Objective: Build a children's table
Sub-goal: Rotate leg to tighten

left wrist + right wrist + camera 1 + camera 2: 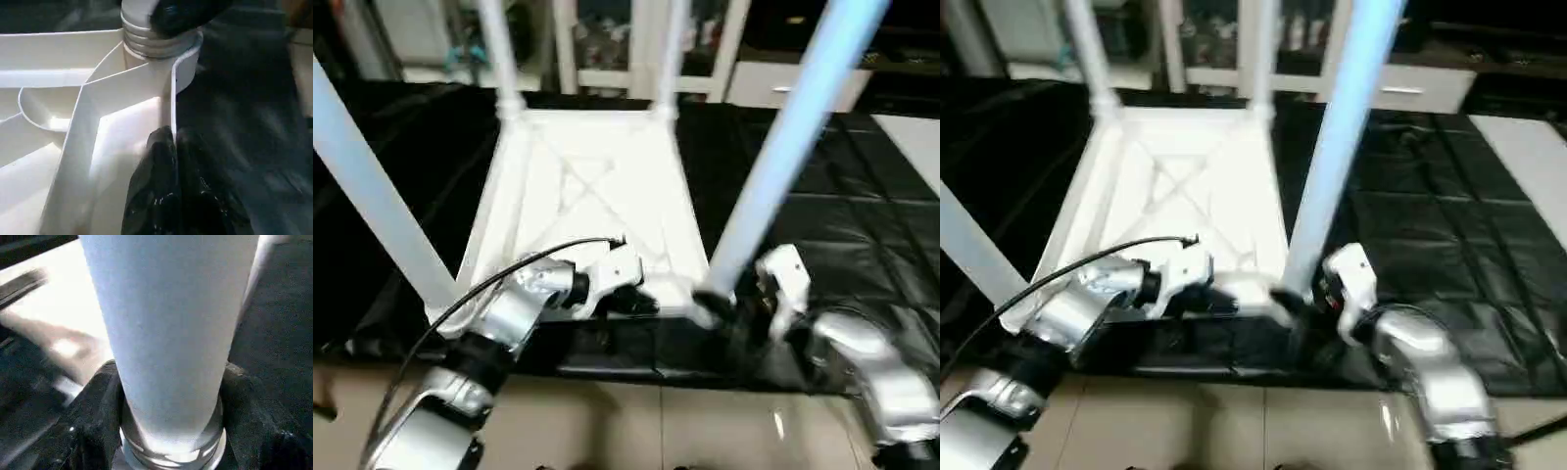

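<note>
**Both grippers at the near right corner of the upside-down table**

Black sheeting [862, 225] covers the work surface in front of you, with pale floor tiles [636, 431] at its near edge and white cabinets [607, 49] far behind.

Your right gripper [171, 431] has its two black fingers [100, 401] spread around the base of the near right leg [783, 157]. One finger sits on each side of the leg, pressing just above the ribbed collar [171, 455] where the leg meets the corner socket.

Your left gripper [173, 161] is pressed together on the thin white rim [172, 98] of the table top [597, 206], pinching that wall right beside the same corner socket [156, 49]. In the left wrist view you can see the other gripper's black finger [181, 14] at the top of that socket.

The table top lies upside down on the black sheeting, so you see its crossed ribs [587, 186]. Four white legs stick up from its corners. The two far legs [499, 49] stand straight. The near left leg [372, 186] leans out to your left, and the near right leg leans out to your right.

A black cable [489, 284] runs along your silver left forearm [499, 323].
</note>
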Robot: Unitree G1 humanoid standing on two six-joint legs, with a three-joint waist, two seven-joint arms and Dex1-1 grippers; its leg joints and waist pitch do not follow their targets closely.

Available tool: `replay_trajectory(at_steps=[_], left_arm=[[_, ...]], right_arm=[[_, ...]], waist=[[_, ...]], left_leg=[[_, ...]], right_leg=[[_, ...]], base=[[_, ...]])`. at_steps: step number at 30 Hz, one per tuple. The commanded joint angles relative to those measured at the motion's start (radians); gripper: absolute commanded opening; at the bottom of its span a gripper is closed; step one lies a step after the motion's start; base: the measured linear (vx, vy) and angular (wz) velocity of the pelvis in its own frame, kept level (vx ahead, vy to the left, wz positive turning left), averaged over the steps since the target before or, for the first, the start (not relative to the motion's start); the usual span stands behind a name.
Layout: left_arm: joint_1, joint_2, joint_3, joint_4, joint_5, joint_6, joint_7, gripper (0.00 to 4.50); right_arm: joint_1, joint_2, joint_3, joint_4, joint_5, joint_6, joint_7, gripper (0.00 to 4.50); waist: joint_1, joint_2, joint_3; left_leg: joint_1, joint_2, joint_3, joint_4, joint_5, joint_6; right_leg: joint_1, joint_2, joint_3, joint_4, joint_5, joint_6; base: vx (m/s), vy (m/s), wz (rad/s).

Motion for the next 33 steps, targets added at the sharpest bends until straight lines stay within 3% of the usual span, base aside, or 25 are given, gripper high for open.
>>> replay_trajectory(at_steps=[1, 3, 6, 8, 11, 13, 16, 18, 21, 22, 26, 28, 32, 33], left_arm=[[-0.022, -0.072, -0.028, 0.047, 0.004, 0.019, 0.065, 0.00], [-0.036, -0.086, -0.023, 0.065, 0.011, 0.020, 0.100, 0.00], [-0.083, -0.138, 0.007, 0.130, 0.032, 0.035, 0.230, 0.00], [-0.116, -0.167, 0.021, 0.181, 0.067, 0.051, 0.352, 0.00], [-0.133, -0.179, 0.031, 0.213, 0.079, 0.060, 0.417, 0.00], [-0.139, -0.184, 0.038, 0.225, 0.078, 0.061, 0.436, 0.00], [-0.145, -0.174, 0.043, 0.243, 0.080, 0.050, 0.437, 0.00], [-0.146, -0.171, 0.044, 0.250, 0.081, 0.044, 0.436, 0.00], [-0.147, -0.164, 0.043, 0.261, 0.083, 0.033, 0.430, 0.00], [-0.142, -0.152, 0.036, 0.257, 0.077, 0.021, 0.392, 0.00], [-0.119, -0.123, 0.012, 0.228, 0.066, 0.001, 0.288, 0.00], [-0.092, -0.074, -0.032, 0.192, 0.073, -0.036, 0.171, 0.00], [-0.065, -0.034, -0.056, 0.149, 0.053, -0.048, 0.051, 0.00], [-0.036, 0.016, -0.086, 0.101, 0.034, -0.060, -0.076, 0.00]], right_arm=[[-0.038, 0.075, -0.009, 0.074, -0.024, 0.026, -0.161, 2.49], [-0.052, 0.104, -0.021, 0.092, -0.026, 0.024, -0.205, 2.49], [-0.110, 0.196, -0.058, 0.163, -0.060, 0.002, -0.377, 2.48], [-0.160, 0.265, -0.095, 0.227, -0.091, -0.030, -0.531, 2.47], [-0.192, 0.309, -0.125, 0.273, -0.096, -0.063, -0.615, 2.45], [-0.205, 0.320, -0.125, 0.291, -0.104, -0.079, -0.628, 2.43], [-0.219, 0.327, -0.096, 0.287, -0.071, -0.131, -0.498, 2.43], [-0.214, 0.323, -0.089, 0.271, -0.060, -0.148, -0.451, 2.99], [-0.201, 0.307, -0.081, 0.234, -0.061, -0.171, -0.413, 3.20], [-0.177, 0.269, -0.065, 0.173, -0.042, -0.147, -0.353, 3.29], [-0.127, 0.184, -0.042, 0.054, -0.007, -0.096, -0.233, 3.55], [-0.075, 0.075, -0.026, -0.033, 0.012, -0.040, -0.111, 3.84], [-0.039, -0.011, -0.024, -0.085, 0.028, 0.002, -0.020, 4.12], [0.000, -0.101, -0.011, -0.140, 0.044, 0.035, 0.079, 4.12]], waist=[[-0.006, -0.007, -0.039], [-0.016, -0.006, -0.038], [-0.022, -0.004, -0.040], [-0.024, 0.000, -0.042], [-0.021, 0.000, -0.045], [-0.018, 0.000, -0.046], [-0.016, -0.002, -0.049], [-0.014, -0.002, -0.050], [-0.012, -0.002, -0.051], [-0.009, -0.004, -0.052], [-0.006, -0.003, -0.051], [-0.004, 0.000, -0.048], [-0.002, 0.002, -0.043], [0.001, 0.001, -0.042]], left_leg=[[0.011, 0.042, -0.035, -0.096, -0.406, -0.031], [0.016, 0.039, -0.034, -0.096, -0.429, -0.036], [0.010, 0.037, -0.036, -0.098, -0.418, -0.033], [0.010, 0.037, -0.034, -0.096, -0.400, -0.037], [0.014, 0.037, -0.028, -0.094, -0.376, -0.030], [0.012, 0.036, -0.024, -0.093, -0.343, -0.015], [0.006, 0.037, -0.021, -0.089, -0.290, 0.015], [0.006, 0.037, -0.019, -0.086, -0.268, 0.037], [0.005, 0.038, -0.017, -0.081, -0.232, 0.063], [0.002, 0.038, -0.018, -0.080, -0.203, 0.081], [0.001, 0.041, -0.016, -0.077, -0.147, 0.119], [0.002, 0.044, -0.016, -0.079, -0.172, 0.116], [0.005, 0.047, -0.015, -0.084, -0.230, 0.095], [0.007, 0.050, -0.017, -0.085, -0.241, 0.085]], right_leg=[[0.026, -0.036, 0.012, -0.081, -0.464, -0.166], [0.013, -0.035, 0.013, -0.090, -0.489, -0.151], [0.017, -0.034, 0.011, -0.090, -0.466, -0.146], [0.015, -0.033, 0.013, -0.088, -0.423, -0.154], [0.012, -0.030, 0.015, -0.086, -0.354, -0.172], [0.017, -0.027, 0.015, -0.080, -0.283, -0.185], [0.025, -0.030, 0.014, -0.072, -0.206, -0.204], [0.028, -0.030, 0.014, -0.070, -0.175, -0.219], [0.031, -0.031, 0.015, -0.066, -0.135, -0.238], [0.038, -0.032, 0.013, -0.062, -0.113, -0.240], [0.041, -0.031, 0.012, -0.054, -0.048, -0.265], [0.040, -0.031, 0.013, -0.059, -0.084, -0.268], [0.035, -0.032, 0.015, -0.066, -0.165, -0.266], [0.034, -0.032, 0.015, -0.067, -0.181, -0.260]], base=[[-0.054, 0.019, -0.07], [0.000, 0.000, 0.00], [0.000, 0.000, 0.00], [0.000, 0.000, 0.00], [0.000, 0.000, 0.00], [0.000, 0.000, 0.00], [0.000, 0.000, 0.00], [0.000, 0.000, 0.00], [0.000, 0.000, 0.00], [0.000, 0.000, 0.00], [0.000, 0.000, 0.00], [0.000, 0.000, 0.00], [0.000, 0.000, 0.00], [0.000, 0.000, 0.00]])
